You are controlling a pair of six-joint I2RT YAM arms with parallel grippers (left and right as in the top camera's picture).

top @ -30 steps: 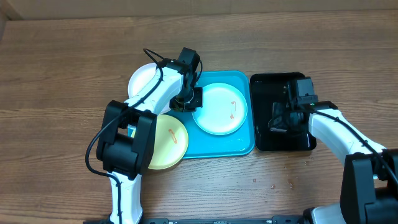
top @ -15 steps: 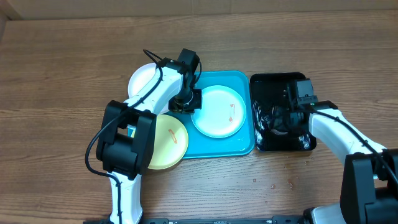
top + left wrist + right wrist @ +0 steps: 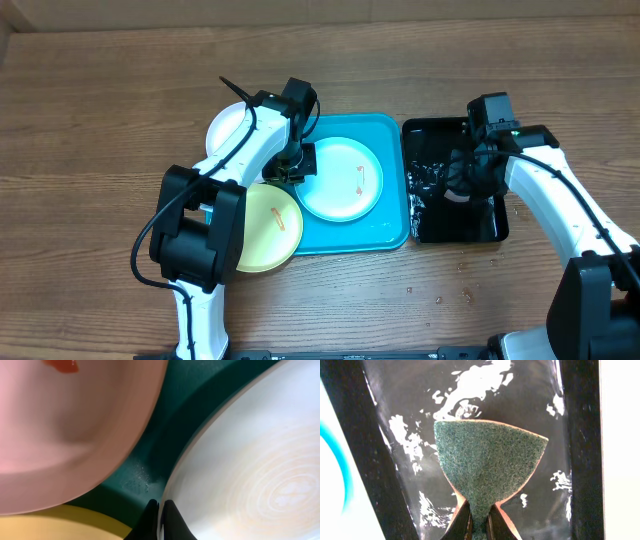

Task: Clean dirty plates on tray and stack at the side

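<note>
Pale, almost white plastic makes up the round shallow plate [image 3: 340,180] that lies in the middle of the big turquoise plastic tray [image 3: 390,235]. It has a small orange smear on it. It looks light and stiff, but smooth and maybe slippery when wet, so the thin rim is the best place to pinch it. The left gripper [image 3: 299,164] is pinched tight on that plate's left rim, near the tray's middle. A yellow-green round plate [image 3: 262,225] sits over the tray's front left corner. A white round plate [image 3: 232,125] sits by its back left corner. Past the tray's right edge, the right gripper [image 3: 479,519] is squeezed on a green scrubby sponge [image 3: 487,467] above the wet shiny black tray [image 3: 495,232]. A second ago the pale plate lay nearer the tray's right edge. The right gripper was down low in the black tray.
</note>
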